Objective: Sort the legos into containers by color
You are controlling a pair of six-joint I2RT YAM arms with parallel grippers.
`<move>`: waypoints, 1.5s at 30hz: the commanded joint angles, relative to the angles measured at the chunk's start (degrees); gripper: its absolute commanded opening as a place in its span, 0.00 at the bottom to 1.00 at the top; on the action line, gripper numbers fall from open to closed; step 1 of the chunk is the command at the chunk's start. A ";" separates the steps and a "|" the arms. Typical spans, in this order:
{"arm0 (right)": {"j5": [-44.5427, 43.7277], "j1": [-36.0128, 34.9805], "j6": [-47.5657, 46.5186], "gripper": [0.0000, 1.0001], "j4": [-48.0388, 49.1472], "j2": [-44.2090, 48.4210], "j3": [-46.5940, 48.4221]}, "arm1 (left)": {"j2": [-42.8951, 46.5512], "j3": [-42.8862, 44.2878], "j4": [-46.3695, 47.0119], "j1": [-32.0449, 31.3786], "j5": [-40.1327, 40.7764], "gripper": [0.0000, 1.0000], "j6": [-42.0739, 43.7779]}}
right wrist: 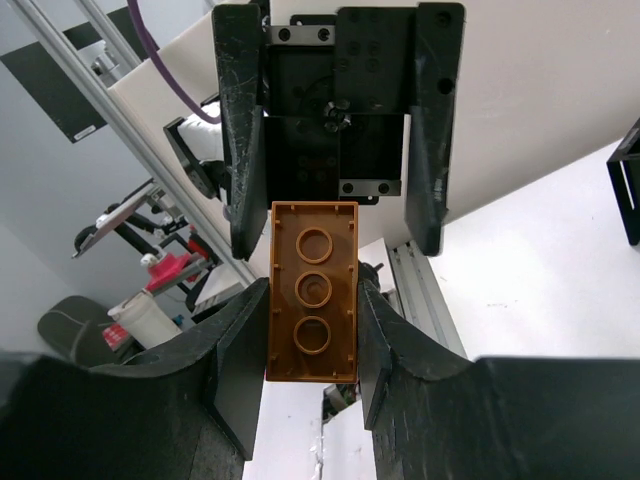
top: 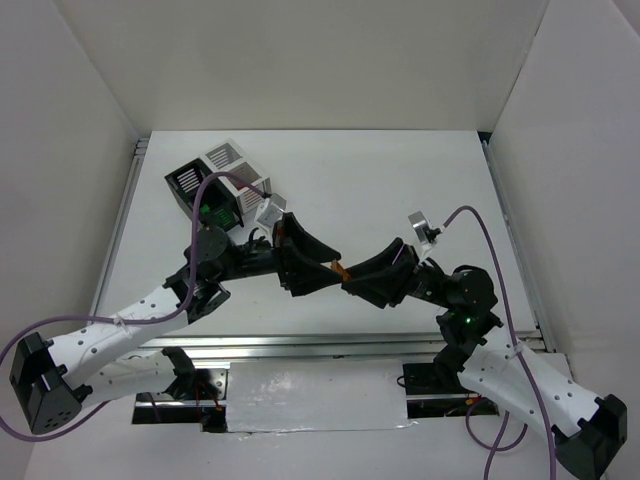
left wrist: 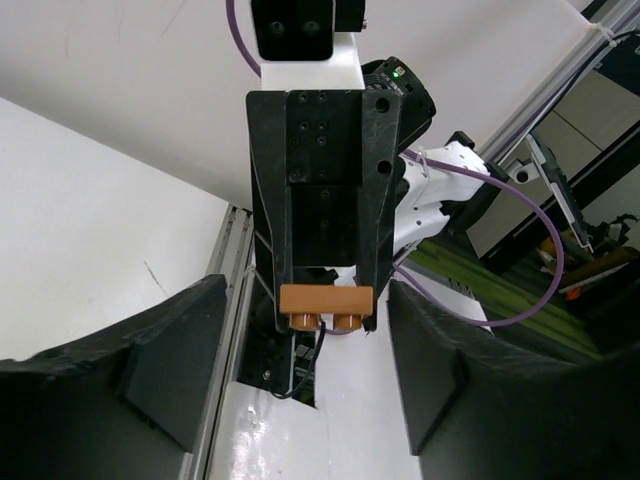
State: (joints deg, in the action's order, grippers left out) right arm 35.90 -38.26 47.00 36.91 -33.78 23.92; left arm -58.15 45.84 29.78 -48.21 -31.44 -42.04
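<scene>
One brown-orange lego [right wrist: 312, 290] is clamped between the fingers of my right gripper [right wrist: 312, 300], underside facing the camera. In the top view the lego [top: 338, 268] hangs above mid-table between my left gripper [top: 312, 262] and my right gripper [top: 358, 280], which face each other. My left gripper [left wrist: 305, 292] is open; its fingers [right wrist: 240, 130] stand on either side of the lego's far end with gaps. The left wrist view shows the lego [left wrist: 325, 303] end-on. The black bin [top: 196, 190] and the white bin [top: 228, 158] sit joined at the back left. A green lego shows in the black bin.
White walls enclose the table on three sides. An aluminium rail [top: 330, 345] runs along the near edge, with both arm bases on its near side. Purple cables [top: 470, 215] loop over both arms. The left arm's wrist is close to the black bin.
</scene>
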 commanded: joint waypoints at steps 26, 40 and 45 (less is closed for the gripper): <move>-37.90 -1.11 -1.66 0.99 -36.11 6.78 1.92 | -19.42 48.36 -70.28 21.89 68.27 0.00 14.89; -34.14 -1.38 -0.60 1.00 -46.65 14.88 0.95 | -37.04 48.56 -62.92 46.53 66.42 0.00 14.71; -33.62 -1.38 -0.42 0.99 -46.22 14.89 0.69 | -36.25 47.23 -61.42 47.94 63.09 0.00 14.88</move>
State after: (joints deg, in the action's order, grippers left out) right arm 2.15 -39.24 46.61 -8.86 -19.20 24.29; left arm -97.14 93.27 -35.03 -1.04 33.08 -28.38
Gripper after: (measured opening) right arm 0.994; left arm 0.471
